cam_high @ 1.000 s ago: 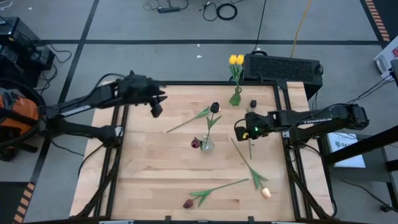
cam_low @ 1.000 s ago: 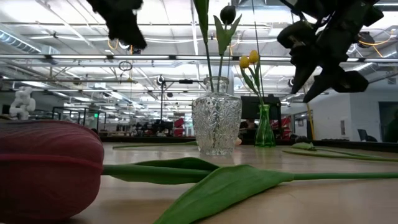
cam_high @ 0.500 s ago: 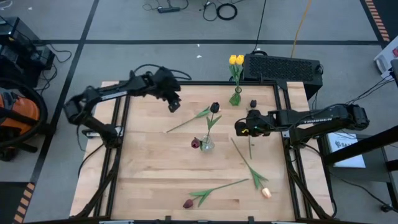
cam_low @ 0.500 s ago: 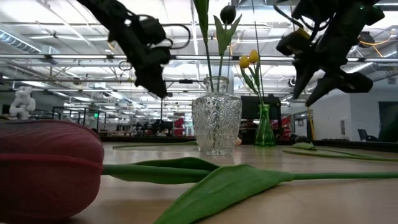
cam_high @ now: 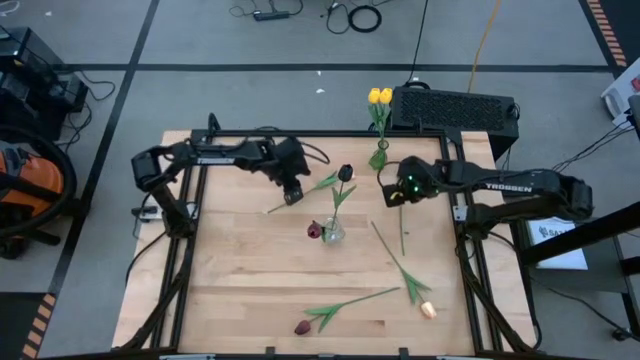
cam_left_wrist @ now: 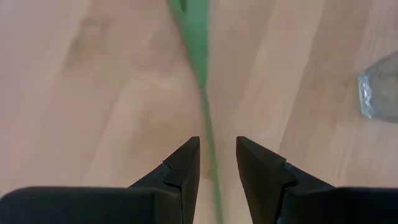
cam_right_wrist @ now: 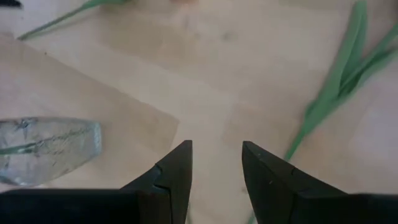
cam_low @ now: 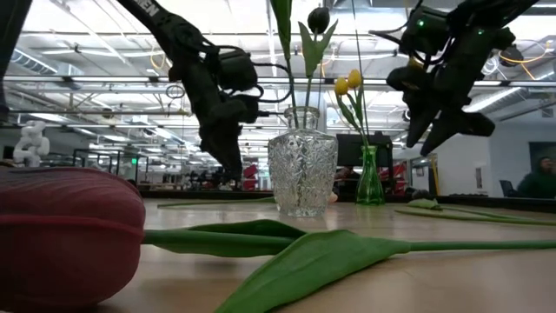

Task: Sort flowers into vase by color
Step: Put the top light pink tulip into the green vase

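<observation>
Starting from the loose tulip stem (cam_left_wrist: 205, 106) lying flat near the middle of the surface's back edge, just left of the clear vase (cam_high: 333, 233): now straddled by the left gripper (cam_high: 292, 192), lowered over the last second from higher up near the back edge. Fingers parted on either side of the green, not clamped yet, so nothing actually picked up. Probably means the next grab is lined up, just needs a drop and a squeeze. Can't make out which head belongs to that stem from here. Over by the green vase (cam_high: 379, 157) with the yellow tulips (cam_high: 380, 96) at the back edge: right gripper (cam_high: 390, 197) shifted a bit toward that edge too, jaws apart and empty, hanging above bare wood. Already one dark tulip (cam_high: 345, 173) standing in the clear vase, plus a maroon head (cam_high: 314, 231) right beside it. Still flat near the front edge: a maroon tulip (cam_high: 303, 327) and a peach tulip (cam_high: 428, 309) toward the front-right corner. Plenty of open wood on the left half; tighter around the two vases at back-centre, so worth lifting that stem carefully past the glass.
</observation>
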`<state>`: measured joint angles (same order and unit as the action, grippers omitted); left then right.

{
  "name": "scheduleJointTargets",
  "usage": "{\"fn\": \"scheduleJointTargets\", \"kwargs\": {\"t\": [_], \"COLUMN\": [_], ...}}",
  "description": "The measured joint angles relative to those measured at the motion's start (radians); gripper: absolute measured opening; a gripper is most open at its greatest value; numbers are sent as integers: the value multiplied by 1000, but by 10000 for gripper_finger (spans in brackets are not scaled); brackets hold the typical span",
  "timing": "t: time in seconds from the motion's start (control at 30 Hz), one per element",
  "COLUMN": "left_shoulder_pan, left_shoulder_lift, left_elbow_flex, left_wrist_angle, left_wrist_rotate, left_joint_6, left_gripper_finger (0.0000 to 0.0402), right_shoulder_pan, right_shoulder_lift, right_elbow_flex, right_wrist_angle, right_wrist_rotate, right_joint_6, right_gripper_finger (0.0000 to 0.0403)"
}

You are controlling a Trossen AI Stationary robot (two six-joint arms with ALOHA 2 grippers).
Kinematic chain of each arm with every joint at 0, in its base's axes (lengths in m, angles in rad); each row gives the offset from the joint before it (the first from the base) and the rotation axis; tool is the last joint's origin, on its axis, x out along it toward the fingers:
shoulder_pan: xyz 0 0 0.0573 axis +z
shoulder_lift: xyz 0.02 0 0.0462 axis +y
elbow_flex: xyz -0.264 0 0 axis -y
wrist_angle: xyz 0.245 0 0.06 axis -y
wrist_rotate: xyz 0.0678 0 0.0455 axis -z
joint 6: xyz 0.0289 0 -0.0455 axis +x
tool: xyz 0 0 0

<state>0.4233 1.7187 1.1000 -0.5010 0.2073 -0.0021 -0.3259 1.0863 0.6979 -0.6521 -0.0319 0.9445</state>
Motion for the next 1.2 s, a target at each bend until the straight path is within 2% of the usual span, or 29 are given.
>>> {"fn": "scheduleJointTargets", "kwargs": {"t": [0.17,0.3,0.53,0.63,0.73,0.8,0.87,0.97,1.07,1.2], "left_shoulder_pan": [-35,-33,-34,-31,-29,-27,-14,30,96,188], "left_shoulder_lift": [82,150,213,209,204,195,178,118,7,-160], "left_elbow_flex": [0,0,7,6,4,4,3,-7,-1,-2], "left_wrist_angle": [41,79,80,76,73,64,47,-52,-63,-53], "left_wrist_rotate": [-30,-70,-93,-68,-64,-59,-41,45,105,106], "left_joint_6": [-18,-18,12,16,32,38,45,85,99,112], "left_gripper_finger": [112,112,106,79,26,11,10,5,4,3], "right_shoulder_pan": [-64,-88,-94,-91,-91,-91,-91,-90,-90,-90], "right_shoulder_lift": [0,0,0,0,0,0,0,0,0,0], "right_elbow_flex": [0,0,0,0,0,0,0,0,0,0], "right_wrist_angle": [45,99,131,135,154,172,192,206,210,214], "right_wrist_rotate": [-1,-57,-73,-73,-73,-72,-70,-68,-67,-68], "right_joint_6": [-94,-126,-58,-11,24,45,63,86,116,122], "right_gripper_finger": [132,132,132,132,132,132,132,132,132,132]}}
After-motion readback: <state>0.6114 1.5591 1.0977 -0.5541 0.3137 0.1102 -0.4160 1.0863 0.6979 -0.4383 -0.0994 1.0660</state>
